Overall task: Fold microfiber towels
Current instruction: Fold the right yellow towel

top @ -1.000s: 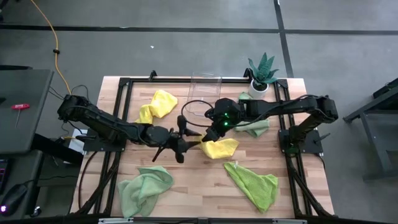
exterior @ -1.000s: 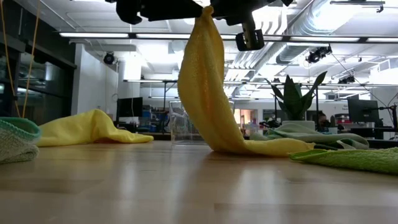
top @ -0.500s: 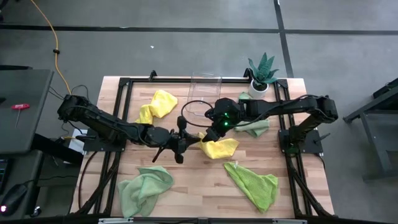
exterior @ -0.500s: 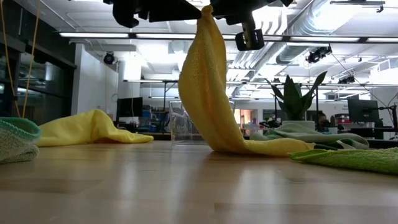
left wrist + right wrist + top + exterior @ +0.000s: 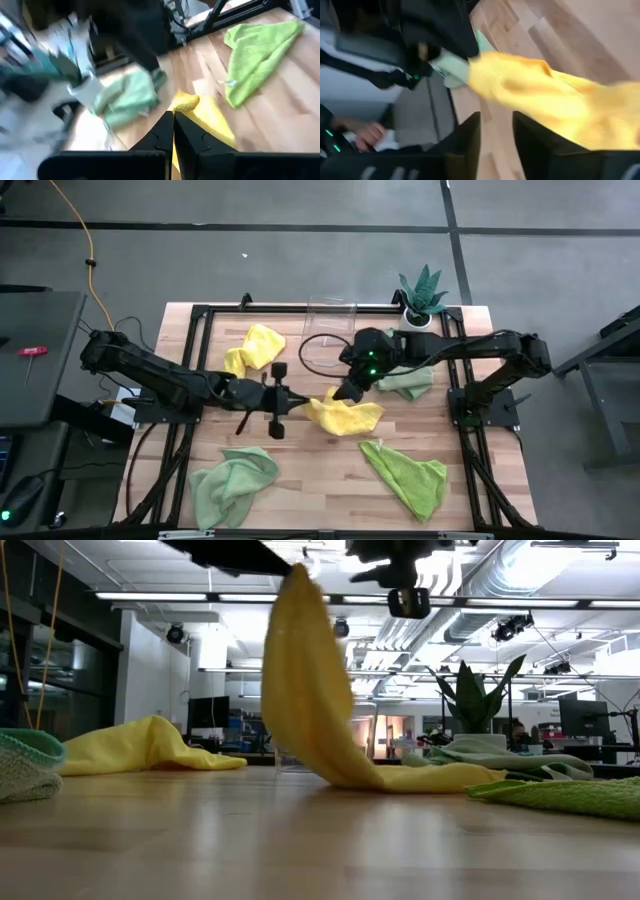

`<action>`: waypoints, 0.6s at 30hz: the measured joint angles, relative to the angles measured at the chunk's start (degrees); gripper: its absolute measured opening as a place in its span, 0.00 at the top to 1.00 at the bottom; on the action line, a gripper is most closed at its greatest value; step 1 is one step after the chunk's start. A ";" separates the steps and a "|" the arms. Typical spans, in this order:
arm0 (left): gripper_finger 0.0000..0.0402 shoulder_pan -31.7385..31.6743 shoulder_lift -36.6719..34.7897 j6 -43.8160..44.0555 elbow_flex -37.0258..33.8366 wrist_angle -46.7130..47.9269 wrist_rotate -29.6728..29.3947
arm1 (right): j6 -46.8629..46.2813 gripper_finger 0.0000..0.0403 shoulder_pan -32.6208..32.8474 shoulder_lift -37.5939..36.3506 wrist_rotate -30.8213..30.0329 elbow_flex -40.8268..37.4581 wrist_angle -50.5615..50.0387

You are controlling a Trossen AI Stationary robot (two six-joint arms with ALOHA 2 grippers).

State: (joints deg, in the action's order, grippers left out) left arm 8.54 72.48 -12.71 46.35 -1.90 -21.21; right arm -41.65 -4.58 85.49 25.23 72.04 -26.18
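A bright yellow microfiber towel [image 5: 345, 416] is raised at one end, and its lower part lies bunched on the wooden table [image 5: 300, 470]. My left gripper [image 5: 303, 402] reaches in from the table's left and is shut on that raised end. My right gripper [image 5: 343, 391] hovers just right of it, open with nothing between its fingers; in the right wrist view the towel [image 5: 545, 95] lies beyond them. Another yellow towel [image 5: 255, 347], two pale green ones [image 5: 232, 480] [image 5: 405, 383] and a lime green one [image 5: 408, 475] lie crumpled on the table. My left gripper pinches the yellow towel's raised end [image 5: 184, 103] between its two shut fingers, coming in nearly level from the table's left. The towel [image 5: 300, 670] hangs slack below the fingers. Its lower part [image 5: 420, 778] rests on the table. I cannot tell one layer from several.
A clear plastic bin [image 5: 330, 320] and a spiky green potted plant [image 5: 422, 298] stand at the far edge. Bare wood shows in the near middle, between the pale green and lime green towels. A person's hand [image 5: 367, 134] shows beyond the table in the right wrist view.
My left gripper has shut on the towel's raised end, rolled, and drawn it toward the table's left edge. My right gripper has opened, let go of that end and backed off toward the far right. The towel's lower part has stayed on the table.
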 joint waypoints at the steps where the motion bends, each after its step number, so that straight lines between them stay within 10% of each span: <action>1: 1.00 -0.01 -1.01 3.43 0.04 2.16 0.81 | 2.17 0.68 -0.13 -0.55 -0.43 0.01 -1.85; 9: 1.00 0.04 -3.16 28.58 0.00 17.02 10.68 | 17.65 0.57 1.92 0.10 -11.54 -1.60 -16.43; 18: 1.00 0.98 2.77 45.77 -3.47 18.62 20.18 | 22.38 0.57 2.82 0.03 -12.71 -13.20 -3.28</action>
State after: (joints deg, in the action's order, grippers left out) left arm 9.52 75.25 33.06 42.88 16.72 -1.03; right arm -19.27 -1.76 85.52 12.53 58.84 -29.46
